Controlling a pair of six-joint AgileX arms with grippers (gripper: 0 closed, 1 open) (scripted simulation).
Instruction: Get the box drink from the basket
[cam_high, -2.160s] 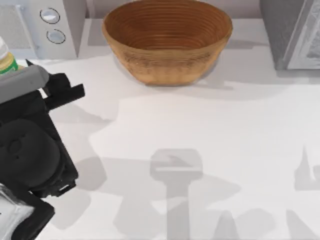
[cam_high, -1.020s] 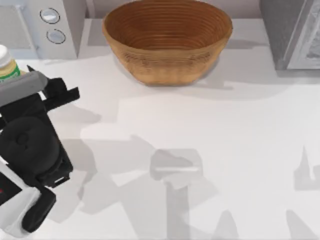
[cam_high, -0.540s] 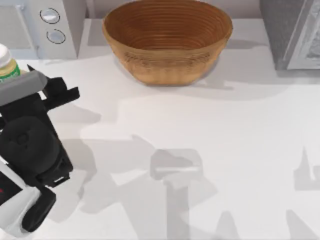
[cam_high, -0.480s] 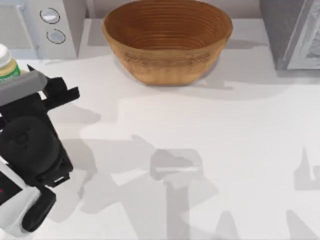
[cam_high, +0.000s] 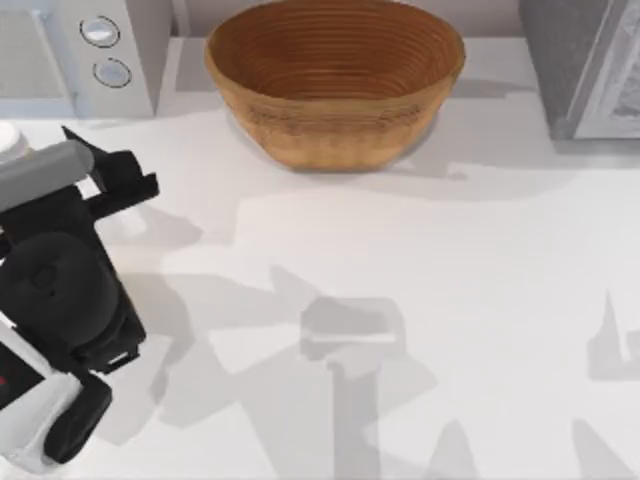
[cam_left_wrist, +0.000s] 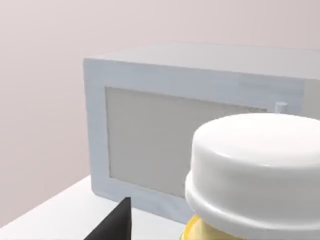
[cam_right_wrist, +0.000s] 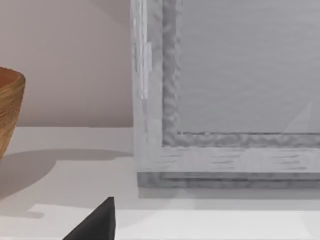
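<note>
The basket (cam_high: 335, 90) is a round tan woven bowl at the back middle of the table, and its inside shows bare ribbed rings. The box drink is out of view. My left arm (cam_high: 60, 290) reaches along the table's far left. A dark piece of my left gripper (cam_left_wrist: 117, 225) shows close beside a white-capped yellow bottle (cam_left_wrist: 255, 170), whose cap (cam_high: 10, 140) peeks out by the arm's grey link. My right gripper (cam_right_wrist: 95, 222) shows as a dark piece low in its wrist view, facing a grey cabinet (cam_right_wrist: 225, 100), with the basket's edge (cam_right_wrist: 7, 110) off to one side.
A grey-white appliance with two round knobs (cam_high: 100, 50) stands at the back left, directly behind the bottle. The grey cabinet (cam_high: 590, 60) fills the back right corner. Open white tabletop (cam_high: 400, 300) spreads across the middle and front.
The bottle at the far left sits lower in the top view than before. Its green label is now hidden behind the grey arm link. The left arm shifted slightly. The basket has not moved.
</note>
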